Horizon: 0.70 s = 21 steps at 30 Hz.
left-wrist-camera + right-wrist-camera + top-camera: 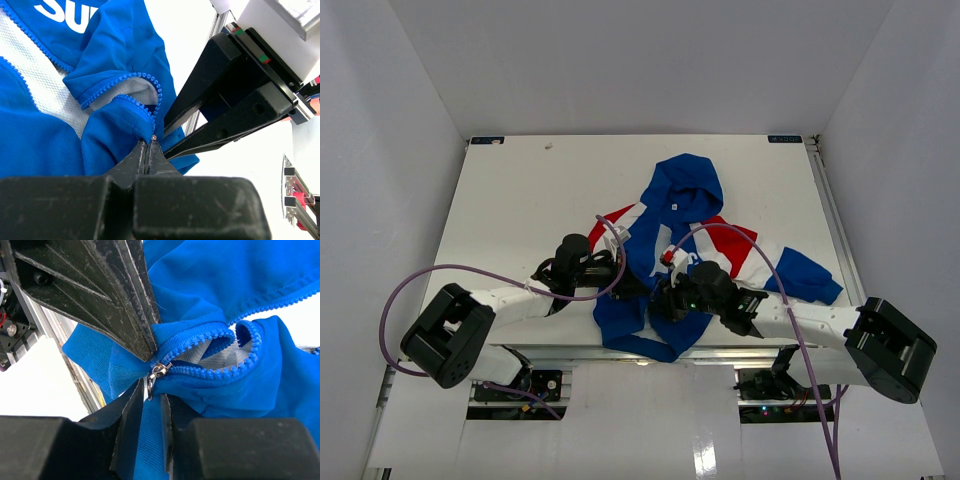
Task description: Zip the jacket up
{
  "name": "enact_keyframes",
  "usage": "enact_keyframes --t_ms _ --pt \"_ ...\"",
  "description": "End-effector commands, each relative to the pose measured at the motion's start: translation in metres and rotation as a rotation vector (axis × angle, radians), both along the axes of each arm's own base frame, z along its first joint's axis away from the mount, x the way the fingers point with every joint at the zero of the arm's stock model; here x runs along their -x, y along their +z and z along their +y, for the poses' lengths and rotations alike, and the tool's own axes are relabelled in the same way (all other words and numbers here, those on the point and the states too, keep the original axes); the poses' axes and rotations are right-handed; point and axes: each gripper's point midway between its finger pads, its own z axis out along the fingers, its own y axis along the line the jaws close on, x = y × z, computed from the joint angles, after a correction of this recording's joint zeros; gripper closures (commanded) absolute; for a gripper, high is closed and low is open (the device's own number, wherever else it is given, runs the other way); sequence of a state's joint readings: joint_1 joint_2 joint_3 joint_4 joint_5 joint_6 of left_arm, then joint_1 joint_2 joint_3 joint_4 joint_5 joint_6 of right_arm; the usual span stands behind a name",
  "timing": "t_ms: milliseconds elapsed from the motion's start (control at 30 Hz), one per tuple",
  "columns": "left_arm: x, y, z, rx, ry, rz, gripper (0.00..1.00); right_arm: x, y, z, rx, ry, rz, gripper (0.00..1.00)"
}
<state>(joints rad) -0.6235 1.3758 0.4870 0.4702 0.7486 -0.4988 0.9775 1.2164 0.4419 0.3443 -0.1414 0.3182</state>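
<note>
Now: jacket (655,240) lies open on table (520,190), hood toward far side, hem at near edge between both arms. Left gripper (148,145) fully closed, pinches blue fabric at bottom end of zipper. Right gripper (154,390) has narrow gap, fingertips on both sides of zipper pull (151,384); whether they press it, cannot tell. Zipper teeth above pull apart, white lining visible.
</note>
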Motion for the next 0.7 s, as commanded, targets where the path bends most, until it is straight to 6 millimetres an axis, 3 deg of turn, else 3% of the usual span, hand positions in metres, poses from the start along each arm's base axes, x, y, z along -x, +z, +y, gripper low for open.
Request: enact_keyframes --t_ms 0,233,500,667 --pt "-0.001 0.007 -0.003 0.017 -0.012 -0.015 1.0 -0.002 0.024 0.011 -0.086 0.0 -0.04 0.77" --pt "0.0 0.007 -0.002 0.016 -0.014 -0.018 1.0 -0.01 0.026 0.006 -0.081 -0.058 -0.05 0.92" --pt "0.001 0.008 -0.002 0.02 -0.024 -0.037 1.0 -0.028 0.053 -0.001 -0.097 -0.158 -0.11 0.92" --pt "0.001 0.008 -0.001 0.016 -0.02 -0.045 1.0 -0.033 0.057 -0.004 -0.075 -0.182 -0.119 0.92"
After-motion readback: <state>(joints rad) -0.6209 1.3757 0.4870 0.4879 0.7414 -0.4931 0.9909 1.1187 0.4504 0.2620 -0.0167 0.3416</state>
